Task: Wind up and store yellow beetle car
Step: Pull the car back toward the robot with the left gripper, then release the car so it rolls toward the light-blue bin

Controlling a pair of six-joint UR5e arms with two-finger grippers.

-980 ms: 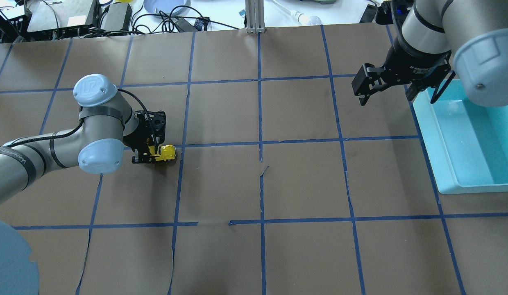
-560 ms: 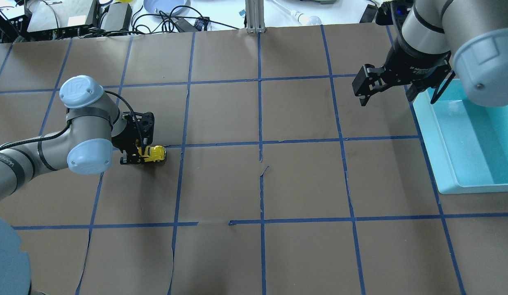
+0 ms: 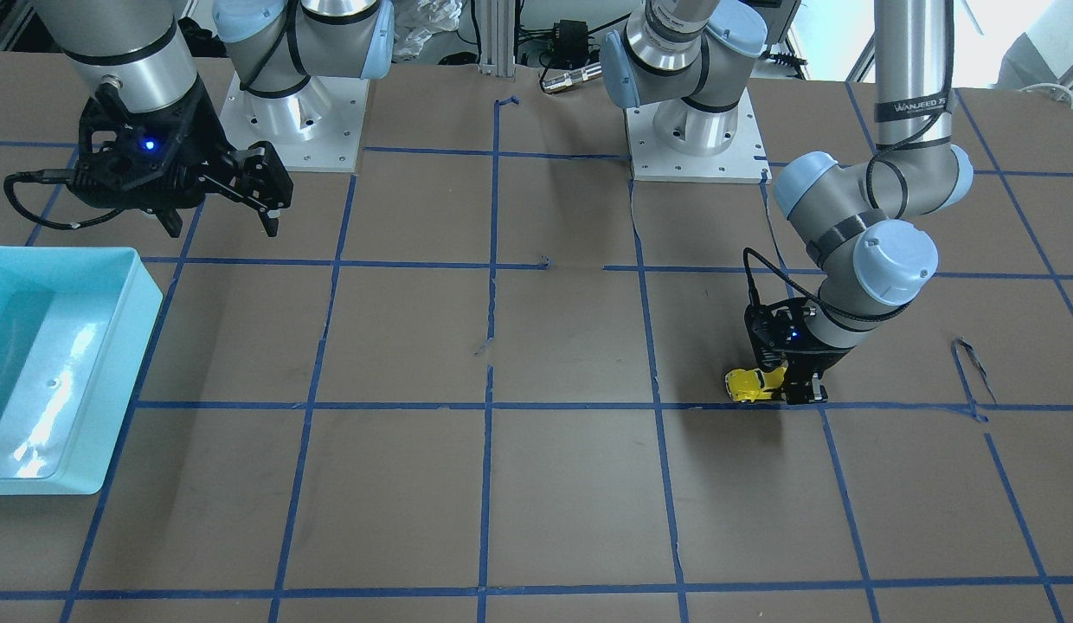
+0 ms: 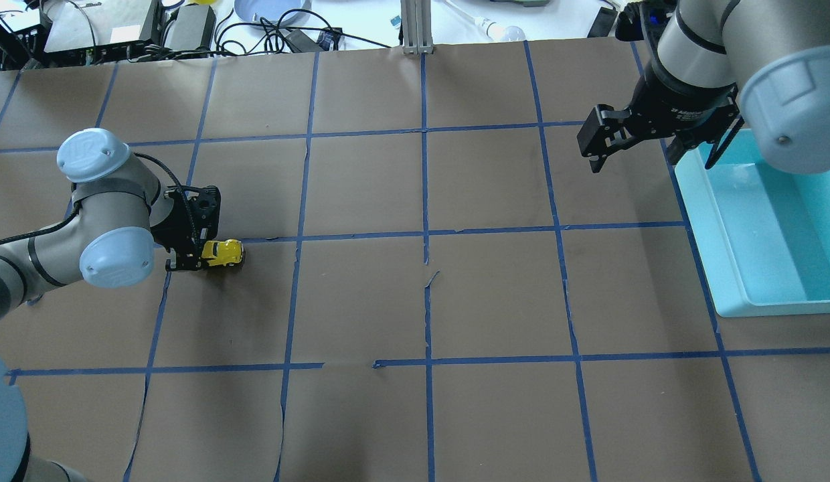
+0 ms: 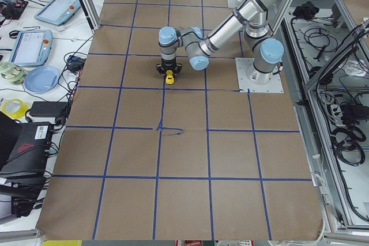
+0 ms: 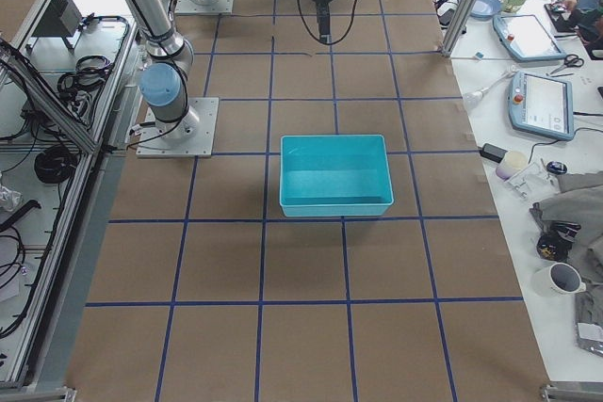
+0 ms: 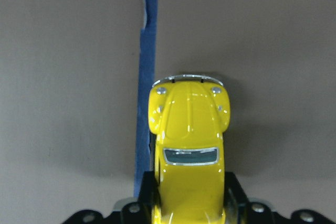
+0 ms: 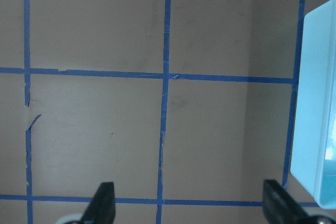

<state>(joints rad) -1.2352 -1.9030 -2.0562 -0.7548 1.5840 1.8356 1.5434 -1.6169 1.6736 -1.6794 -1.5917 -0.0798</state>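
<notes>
L pincer clamping beetle car, dragged left

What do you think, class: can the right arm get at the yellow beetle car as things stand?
Probably not: the yellow beetle car sits far to the robot's left, with the left gripper shut on its rear. The right gripper hangs open beside the teal bin, at the opposite side.

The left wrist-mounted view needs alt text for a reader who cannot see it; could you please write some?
A yellow beetle car, seen from above with its nose pointing up, sits on brown paper, its rear gripped between the black fingers of the left gripper at the bottom edge. A blue tape line runs vertically alongside it.
</notes>
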